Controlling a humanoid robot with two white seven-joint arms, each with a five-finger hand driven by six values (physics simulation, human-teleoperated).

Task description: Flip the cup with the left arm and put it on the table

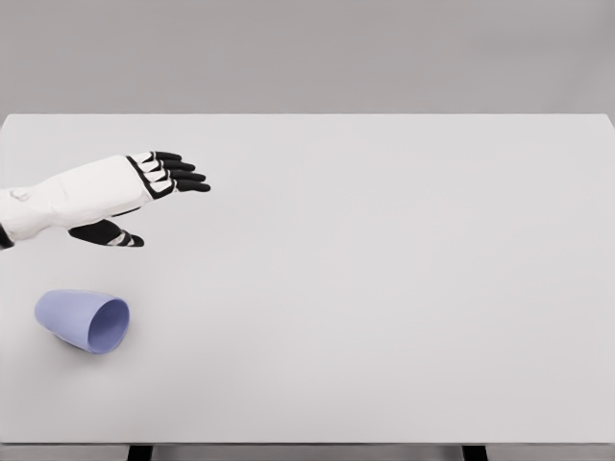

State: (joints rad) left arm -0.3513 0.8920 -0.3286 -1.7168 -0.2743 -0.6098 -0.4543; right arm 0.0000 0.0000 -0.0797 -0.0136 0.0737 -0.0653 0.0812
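Note:
A pale blue cup (83, 320) lies on its side near the table's front left, its open mouth facing right and toward me. My left hand (159, 202) hovers above the table behind the cup, well apart from it. Its black fingers (178, 172) stretch out to the right and the thumb points down and forward, holding nothing. The white forearm enters from the left edge. No right arm shows.
The white table (384, 269) spans nearly the whole view, with its front edge near the bottom of the picture and a grey wall behind it.

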